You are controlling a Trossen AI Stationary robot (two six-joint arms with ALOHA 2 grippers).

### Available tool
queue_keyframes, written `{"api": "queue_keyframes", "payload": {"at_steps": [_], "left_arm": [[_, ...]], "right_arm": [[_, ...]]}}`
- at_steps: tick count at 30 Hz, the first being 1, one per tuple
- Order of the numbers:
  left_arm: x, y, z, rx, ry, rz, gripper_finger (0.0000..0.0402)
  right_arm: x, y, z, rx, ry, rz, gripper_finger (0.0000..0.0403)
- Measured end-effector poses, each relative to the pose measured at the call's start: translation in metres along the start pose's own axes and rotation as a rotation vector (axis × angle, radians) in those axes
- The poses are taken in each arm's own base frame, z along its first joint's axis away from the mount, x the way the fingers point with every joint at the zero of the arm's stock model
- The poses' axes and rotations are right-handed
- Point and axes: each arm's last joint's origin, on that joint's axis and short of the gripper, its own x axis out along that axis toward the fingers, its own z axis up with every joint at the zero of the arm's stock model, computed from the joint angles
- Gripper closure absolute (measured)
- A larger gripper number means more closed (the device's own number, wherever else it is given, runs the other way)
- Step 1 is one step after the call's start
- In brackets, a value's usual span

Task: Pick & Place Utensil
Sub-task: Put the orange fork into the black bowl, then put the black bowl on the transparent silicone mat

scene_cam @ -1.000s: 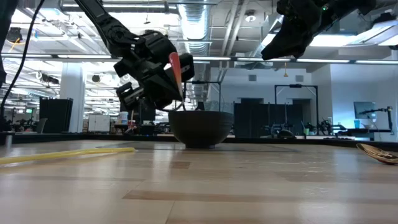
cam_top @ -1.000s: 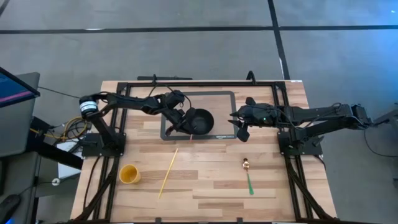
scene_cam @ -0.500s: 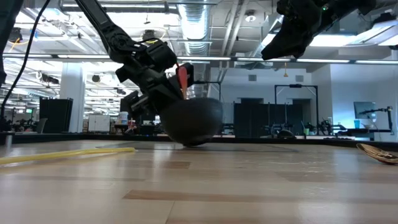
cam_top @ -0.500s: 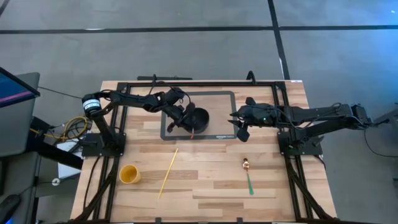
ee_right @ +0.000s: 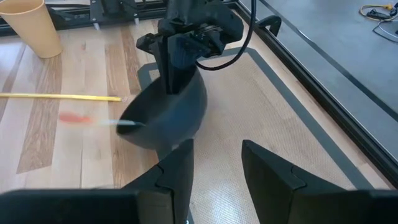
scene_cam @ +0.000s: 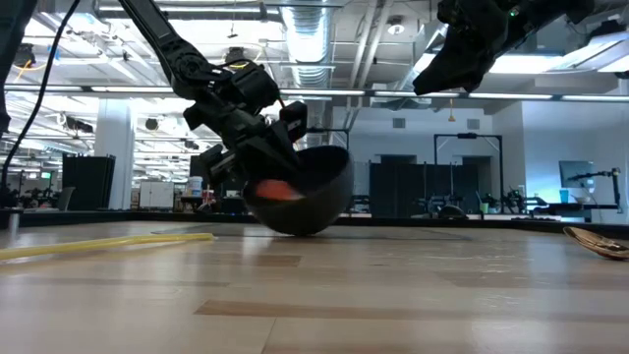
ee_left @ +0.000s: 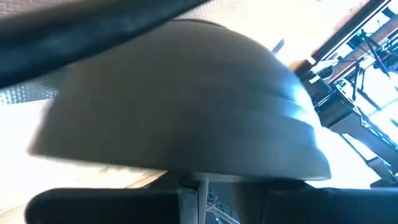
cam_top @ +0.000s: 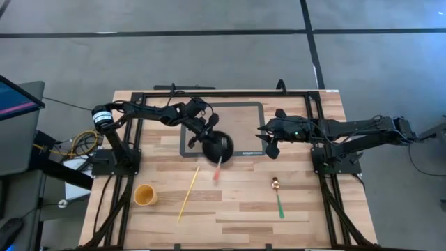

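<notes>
While the black bowl is tipped over on its side, these are the notes.

Left gripper: at the bowl's rim, over the mat; fingers pinching the bowl's edge, as the right wrist view shows.

Bowl: tilted steeply, mouth turned toward the table's front edge; low view shows its rounded underside down near the wood and its lip raised. Sits at the front border of the grey mat.

Red-tipped utensil: partly out of the bowl, blurred, sticking out of the bowl's mouth over bare wood; pale handle end still inside the bowl, red end farther out. In the right wrist view it shows as a red smear and pale streak at the bowl's mouth. Whether it touches the table: cannot tell.

Right gripper: hanging above the mat's right edge, well apart from the bowl; fingers spread, nothing between them.

Yellow stick: lying slantwise on the wood, left of the red-tipped utensil.

Yellow cup: upright, near the front left corner.

Green-handled spoon: flat on the wood at front right, bowl end toward the mat.

Table: light wooden planks, black frame rails at both sides.
</notes>
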Motion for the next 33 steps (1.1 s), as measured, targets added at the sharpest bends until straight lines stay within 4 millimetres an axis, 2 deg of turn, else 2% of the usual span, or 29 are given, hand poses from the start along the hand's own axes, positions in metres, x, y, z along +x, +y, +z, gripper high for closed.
{"api": "queue_keyframes", "payload": {"at_steps": [14, 19, 23, 28, 33], "left_arm": [[-0.004, -0.002, 0.007, 0.0, -0.097, -0.026, 0.0345], [-0.004, -0.005, 0.006, 0.098, -0.09, -0.052, 0.0345], [-0.004, -0.007, 0.005, 0.155, -0.077, -0.063, 0.0345], [-0.003, -0.007, 0.003, 0.219, -0.064, -0.06, 0.0346], [-0.001, -0.007, 0.001, 0.307, -0.04, -0.057, 0.0346]], "right_arm": [[0.0, 0.0, 0.0, 0.0, 0.0, 0.0, 0.0274], [0.009, 0.002, -0.001, -0.015, 0.009, -0.001, 0.0275], [0.035, 0.01, 0.005, -0.064, -0.071, 0.005, 0.0277], [0.082, 0.023, 0.011, -0.111, -0.237, 0.059, 0.0291], [0.118, 0.029, 0.013, -0.133, -0.15, 0.075, 0.0309]]}}
